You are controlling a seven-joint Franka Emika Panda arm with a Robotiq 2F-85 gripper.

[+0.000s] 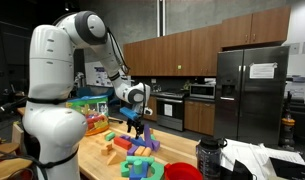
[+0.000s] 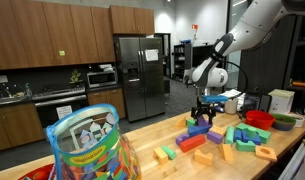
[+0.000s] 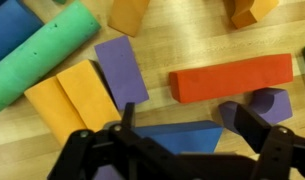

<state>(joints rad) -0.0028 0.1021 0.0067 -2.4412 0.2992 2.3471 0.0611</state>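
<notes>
My gripper (image 3: 187, 128) hung low over the light, smooth-grained wooden tabletop (image 3: 192, 40) with its two black fingers (image 3: 125, 130) spread wide, pinching nothing. Between them lay one blue wedge (image 3: 197, 136), a matte, foam-like piece with a sloping top. In the wrist view the right-hand finger was clear of it; I could not tell whether the left-hand finger touched it. In an exterior view the gripper (image 2: 202, 110) stood over the cluster of blocks close to the far long edge of the tabletop, well away from its corners. In the wrist view I counted two yellow blocks (image 3: 72, 105), flat rectangles lying side by side and touching. One purple slab (image 3: 122, 68) lay just beside them, tilted the same way. One long red bar (image 3: 232, 78) lay near the wedge, toward the middle of the tabletop, and one small purple chunk (image 3: 269, 102) with cut corners sat just below that bar. One green cylinder (image 3: 42, 50), dotted with small holes, lay aslant beyond the yellow pair, and one more blue block (image 3: 7, 25) lay above it. Two orange pieces (image 3: 127, 12) were cut off at the top of that view. In an exterior view one clear plastic tub (image 2: 87, 145) of mixed coloured pieces stood at the near end of the tabletop, and one red bowl (image 2: 258, 117) and one green bowl (image 2: 284, 122) sat toward the opposite end.
</notes>
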